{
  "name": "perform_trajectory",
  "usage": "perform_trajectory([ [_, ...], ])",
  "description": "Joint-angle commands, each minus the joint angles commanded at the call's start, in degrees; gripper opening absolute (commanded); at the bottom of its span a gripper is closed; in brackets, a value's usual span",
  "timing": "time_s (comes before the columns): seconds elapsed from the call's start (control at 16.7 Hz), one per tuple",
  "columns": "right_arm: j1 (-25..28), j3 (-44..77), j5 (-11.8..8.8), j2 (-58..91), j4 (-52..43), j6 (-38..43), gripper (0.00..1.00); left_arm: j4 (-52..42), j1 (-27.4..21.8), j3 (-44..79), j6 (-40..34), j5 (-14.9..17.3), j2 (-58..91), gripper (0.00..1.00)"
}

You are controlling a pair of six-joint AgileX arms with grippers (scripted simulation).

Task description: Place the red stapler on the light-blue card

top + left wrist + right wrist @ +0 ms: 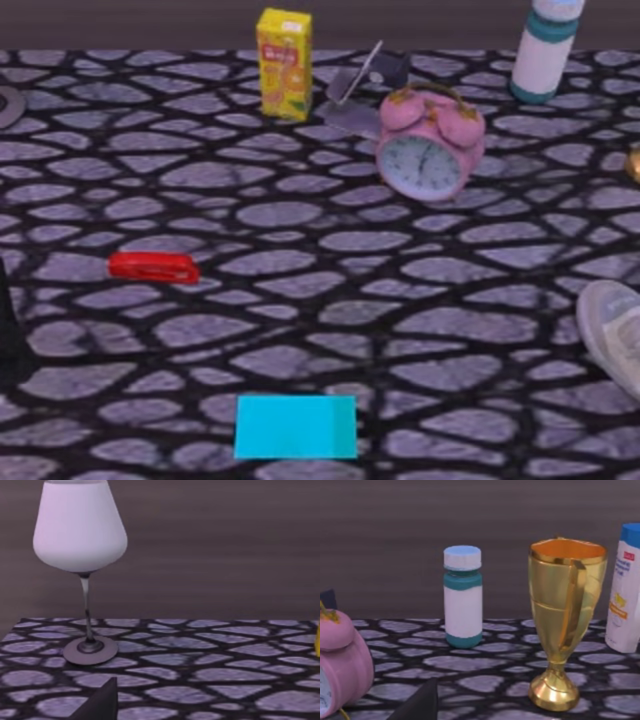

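Stapler, red stapler (153, 267), lay left on desk (420, 330), well apart from light-blue card (295, 426) near front edge. End effector states: couldn't tell. Best grip across its narrow width.

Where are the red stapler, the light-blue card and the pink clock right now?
red stapler (153, 267), top view, middle of its red body.
light-blue card (295, 426), top view, centre of its flat face.
pink clock (421, 166), top view, on its dial.

A teal-banded white bottle (463, 597) stands beside a gold trophy cup (563, 620)
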Motion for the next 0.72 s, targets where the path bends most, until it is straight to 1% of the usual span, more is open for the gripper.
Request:
perform_trajectory([
  [0.18,0.0,0.0,0.0,0.0,0.0,0.0,1.00,-0.4,-0.1,0.6,0.5,0.0,0.6,1.00],
  [0.36,0.0,0.0,0.0,0.0,0.0,0.0,1.00,-4.2,-0.9,5.9,5.2,0.1,5.9,1.00],
  [0.54,0.0,0.0,0.0,0.0,0.0,0.0,1.00,-11.0,-2.2,16.1,13.6,0.0,16.6,1.00],
  [0.72,0.0,0.0,0.0,0.0,0.0,0.0,1.00,-20.1,-3.8,29.3,24.4,-0.1,32.8,1.00],
])
